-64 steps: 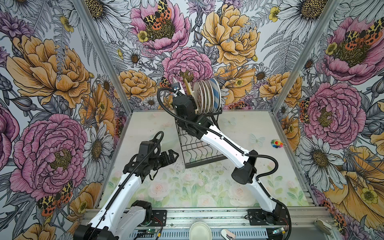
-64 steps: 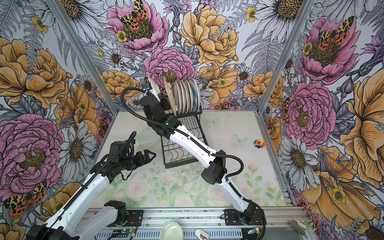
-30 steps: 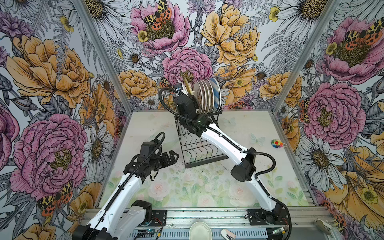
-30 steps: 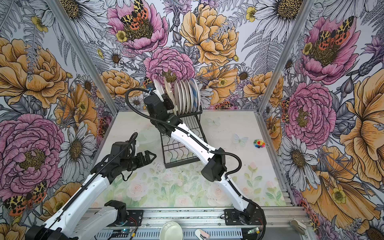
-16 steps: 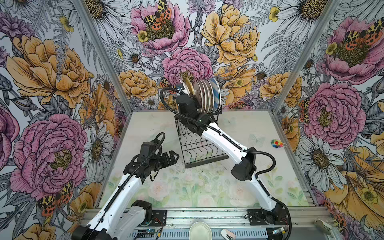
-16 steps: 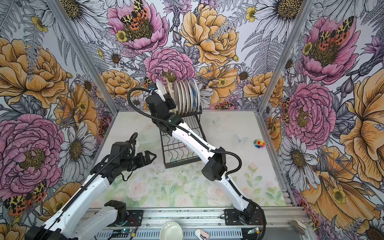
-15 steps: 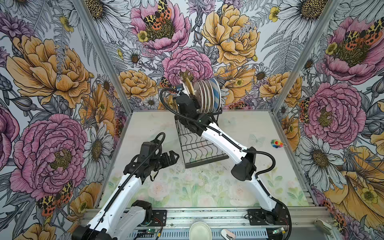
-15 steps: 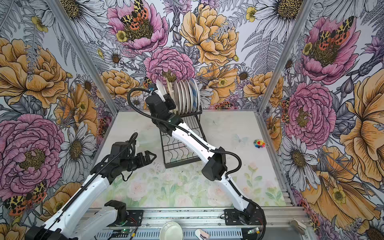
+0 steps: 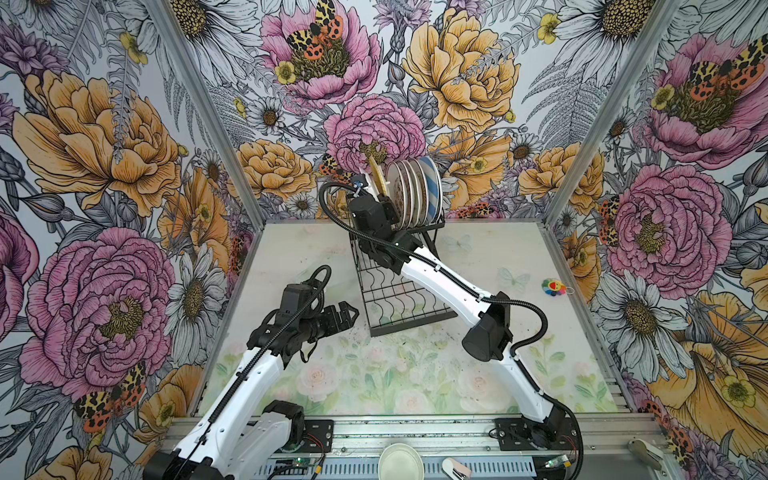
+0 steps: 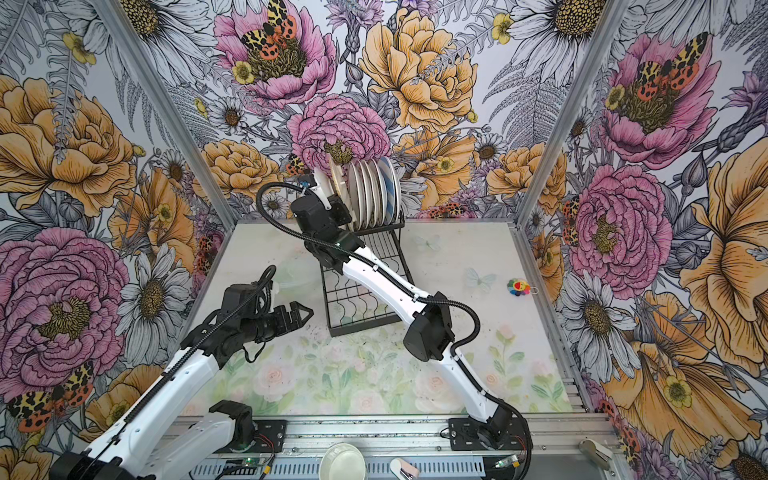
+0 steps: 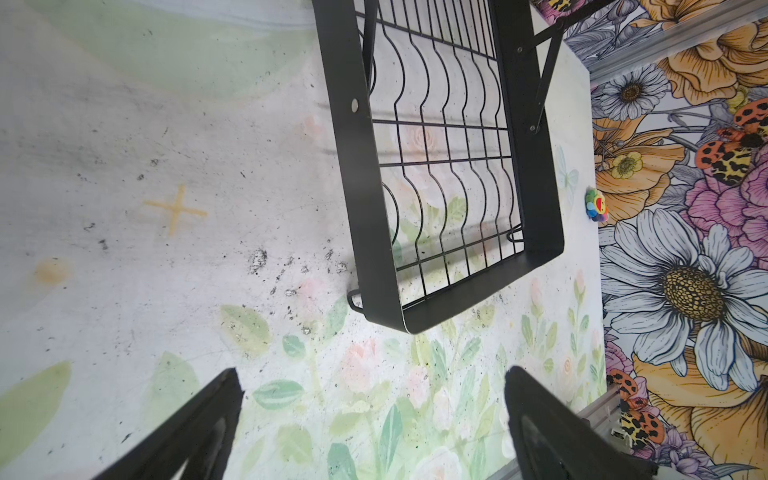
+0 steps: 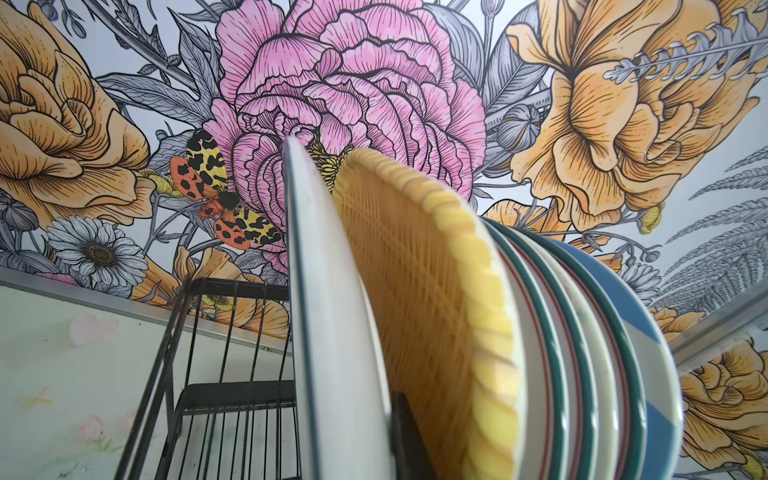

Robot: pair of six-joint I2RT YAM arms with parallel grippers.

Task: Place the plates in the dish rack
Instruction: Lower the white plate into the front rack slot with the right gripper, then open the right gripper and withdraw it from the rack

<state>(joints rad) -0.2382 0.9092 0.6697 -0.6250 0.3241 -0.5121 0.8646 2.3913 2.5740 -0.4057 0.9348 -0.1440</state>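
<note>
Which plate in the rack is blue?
The blue-and-white striped plate at the row's right end in both top views; the rest look mostly white, plus one yellow woven tray.

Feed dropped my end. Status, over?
Left hand open, clear of dish rack. Right hand shut on teal-rimmed plate, at upper tier beside yellow tray. Nothing blocking.

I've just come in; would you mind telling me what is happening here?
The right gripper is closed on a white teal-rimmed plate at the end of the row standing in the black wire dish rack's upper tier, next to a yellow woven tray. The left gripper hangs open and empty over the table beside the rack's lower tier.
</note>
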